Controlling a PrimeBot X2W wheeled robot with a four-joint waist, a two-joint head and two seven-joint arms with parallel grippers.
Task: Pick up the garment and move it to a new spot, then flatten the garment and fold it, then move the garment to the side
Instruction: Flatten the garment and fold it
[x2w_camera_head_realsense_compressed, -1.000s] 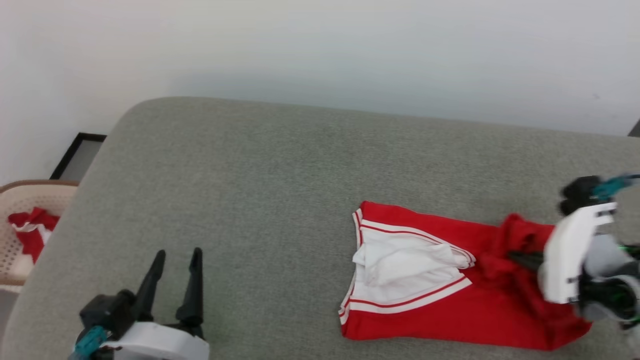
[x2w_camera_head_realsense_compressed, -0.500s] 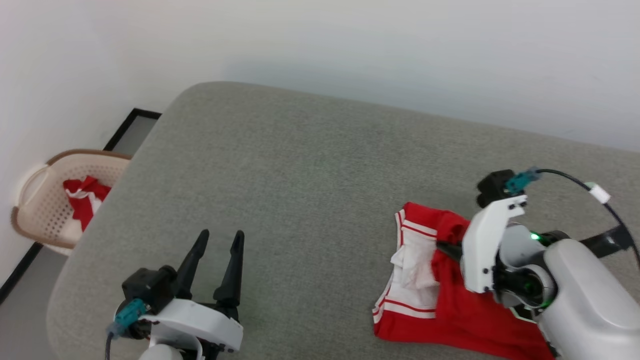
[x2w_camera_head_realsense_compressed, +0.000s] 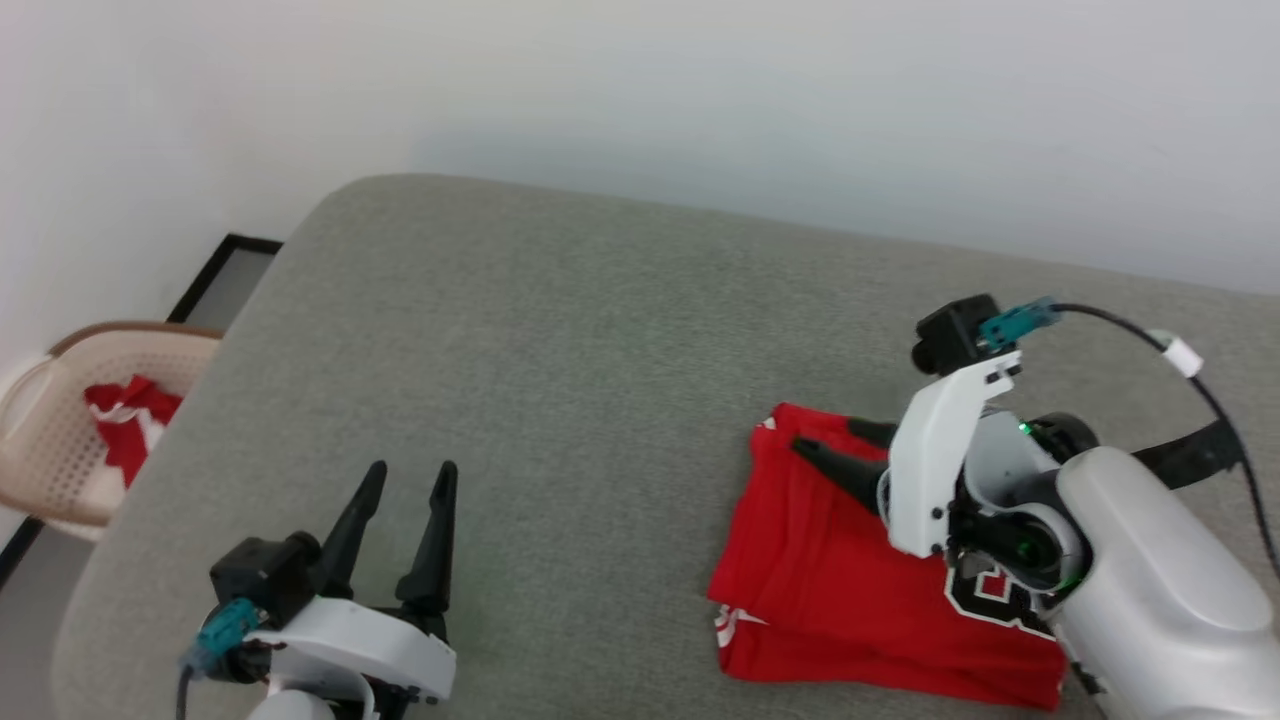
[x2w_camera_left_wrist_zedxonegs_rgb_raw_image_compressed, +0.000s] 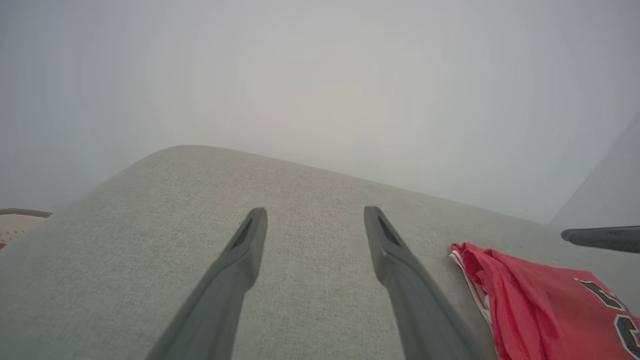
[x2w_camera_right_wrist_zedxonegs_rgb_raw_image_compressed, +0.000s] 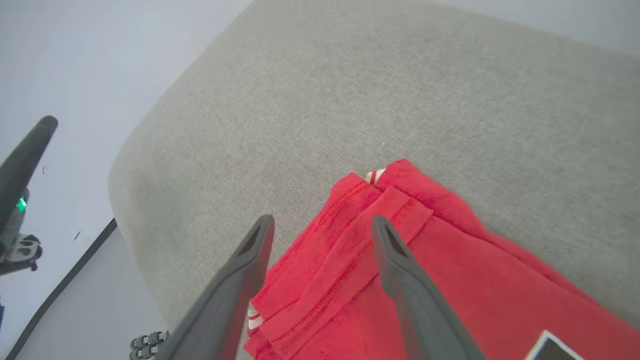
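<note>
— Garment (x2w_camera_head_realsense_compressed: 850, 590) first: whereabouts?
— Lies folded flat on the bench (x2w_camera_head_realsense_compressed: 560, 330), right half, close to the near edge, red side up.
— Anything hidden or hard to read?
— Plenty. Right end covered by the right arm (x2w_camera_head_realsense_compressed: 1130, 560). Black, white-outlined lettering (x2w_camera_head_realsense_compressed: 985, 600) cut off there, unreadable. Just slivers of striped trim (x2w_camera_head_realsense_compressed: 725, 625) peeking out at the near-left and far-left corners of the fold. Bench's near edge lost below the head view's bottom.
— And the right gripper (x2w_camera_head_realsense_compressed: 830, 437)?
— Spread wide over the garment's far-left part, pinching nothing. Seen from its wrist, straddles a stitched red hem (x2w_camera_right_wrist_zedxonegs_rgb_raw_image_compressed: 350, 255); cannot tell whether touching the cloth.
— And the left gripper (x2w_camera_head_realsense_compressed: 412, 470)?
— Spread too, empty, above bare fabric by the bench's near-left corner, well apart from the garment.
— Different from half a second ago?
— Back then clamped on a raised red fold, with white sleeve and stripes exposed at the left end. Now released, red layer laid over the white. Whole view shifted as well: down to camera motion, not to the things.
— Long axis?
— Seems to run left to right, roughly along the near edge, slightly tilted; full length hidden, so not certain. Hemmed end toward the robot's left, lettered end toward its right.
— Beyond the bench?
— Tan basket (x2w_camera_head_realsense_compressed: 50, 470) past the left edge, red-and-white cloth (x2w_camera_head_realsense_compressed: 125, 425) inside.
</note>
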